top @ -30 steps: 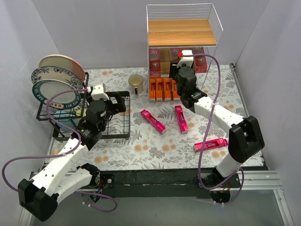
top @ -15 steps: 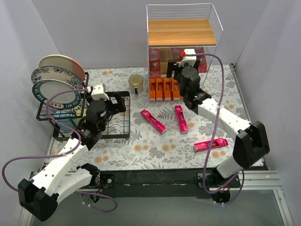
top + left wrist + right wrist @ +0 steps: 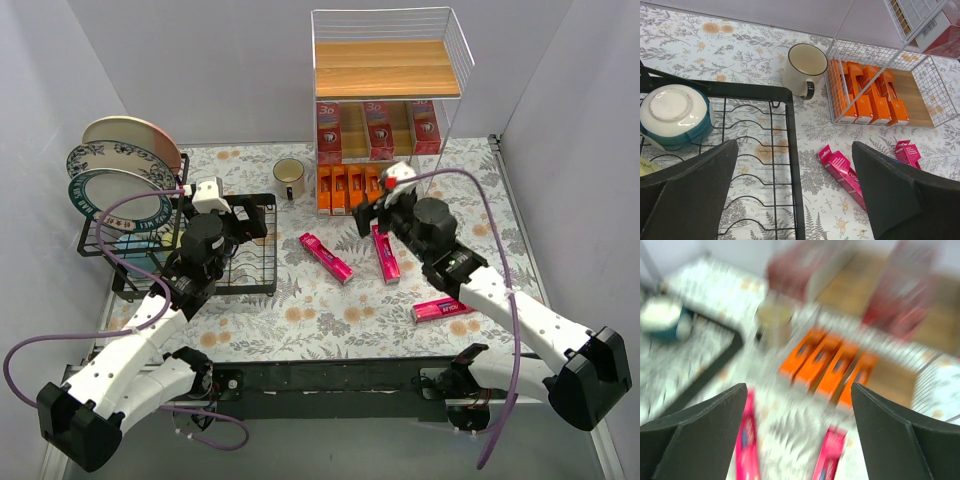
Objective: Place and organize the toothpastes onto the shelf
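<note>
On the shelf (image 3: 390, 68), three red toothpastes (image 3: 378, 128) stand on the middle board. Several orange ones (image 3: 345, 190) lie side by side on the bottom board, also in the left wrist view (image 3: 867, 92) and, blurred, in the right wrist view (image 3: 832, 365). Three pink cartons lie on the table: one left of centre (image 3: 326, 257), one in the middle (image 3: 386, 252), one at the near right (image 3: 447, 307). My right gripper (image 3: 372, 212) (image 3: 799, 390) hangs open and empty in front of the shelf, above the middle pink carton. My left gripper (image 3: 250, 218) (image 3: 794, 150) is open and empty over the dish rack's right edge.
A black wire dish rack (image 3: 255, 270) at the left holds plates (image 3: 125, 160) and a teal bowl (image 3: 675, 115). A cream mug (image 3: 290, 178) stands between the rack and the shelf. White walls close the table at left, right and back.
My right gripper opened at the shelf's middle board, left a red carton standing there, and pulled back toward the near side. The left arm has not moved.
</note>
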`<state>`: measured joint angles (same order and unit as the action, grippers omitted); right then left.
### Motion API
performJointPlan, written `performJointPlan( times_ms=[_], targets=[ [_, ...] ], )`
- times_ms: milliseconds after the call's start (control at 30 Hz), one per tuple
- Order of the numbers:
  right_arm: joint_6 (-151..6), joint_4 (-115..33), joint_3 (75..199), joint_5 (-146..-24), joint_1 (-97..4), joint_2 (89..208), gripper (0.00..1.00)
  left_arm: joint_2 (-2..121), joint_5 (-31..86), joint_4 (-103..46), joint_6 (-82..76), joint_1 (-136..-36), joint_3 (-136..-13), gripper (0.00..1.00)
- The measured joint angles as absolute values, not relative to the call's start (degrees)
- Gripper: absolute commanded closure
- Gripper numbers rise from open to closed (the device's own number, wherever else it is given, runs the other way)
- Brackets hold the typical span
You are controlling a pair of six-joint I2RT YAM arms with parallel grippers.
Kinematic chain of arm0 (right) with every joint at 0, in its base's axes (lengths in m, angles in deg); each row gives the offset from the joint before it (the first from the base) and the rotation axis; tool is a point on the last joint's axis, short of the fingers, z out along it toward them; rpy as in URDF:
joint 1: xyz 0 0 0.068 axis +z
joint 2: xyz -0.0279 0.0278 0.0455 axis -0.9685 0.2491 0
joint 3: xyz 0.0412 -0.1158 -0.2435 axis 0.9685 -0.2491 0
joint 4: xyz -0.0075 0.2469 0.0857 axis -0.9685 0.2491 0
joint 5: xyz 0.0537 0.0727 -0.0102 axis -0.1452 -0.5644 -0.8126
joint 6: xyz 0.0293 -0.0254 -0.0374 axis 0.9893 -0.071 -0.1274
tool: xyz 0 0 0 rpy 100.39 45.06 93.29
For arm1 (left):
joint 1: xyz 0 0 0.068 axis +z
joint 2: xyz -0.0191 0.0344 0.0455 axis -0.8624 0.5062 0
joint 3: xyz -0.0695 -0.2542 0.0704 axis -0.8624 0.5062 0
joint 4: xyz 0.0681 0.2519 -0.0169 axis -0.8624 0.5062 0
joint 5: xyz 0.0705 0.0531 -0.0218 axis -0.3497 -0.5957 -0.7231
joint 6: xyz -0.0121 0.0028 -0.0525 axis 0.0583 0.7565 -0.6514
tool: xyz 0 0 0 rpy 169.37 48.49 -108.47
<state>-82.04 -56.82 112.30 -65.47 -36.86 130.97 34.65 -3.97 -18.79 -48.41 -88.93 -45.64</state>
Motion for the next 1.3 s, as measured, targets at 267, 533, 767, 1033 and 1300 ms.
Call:
performJointPlan(
  times_ms=[267, 533, 767, 1033, 1300],
  targets=[
    [-82.5, -54.1, 93.1, -76.9, -33.4, 131.3, 0.1, 34.6, -3.9, -18.8, -48.4, -88.9, -45.6, 0.02],
    [-82.6, -63.9, 86.5, -80.0, -30.9, 141.0, 0.13, 34.8, -3.9, -18.8, -48.2, -88.9, -45.5, 0.02],
    [-82.7, -73.5, 84.3, -77.6, -29.1, 148.2, 0.17, 35.0, -3.9, -18.8, -48.0, -88.9, -45.5, 0.02],
    [-82.3, -83.3, 83.6, -74.3, -28.6, 155.6, 0.25, 35.0, -4.0, -18.8, -47.9, -88.9, -44.9, 0.02],
    [-82.2, -89.2, 83.5, -72.6, -27.9, 158.9, 0.4, 35.0, -4.0, -18.9, -47.9, -88.9, -44.9, 0.02]
  ],
)
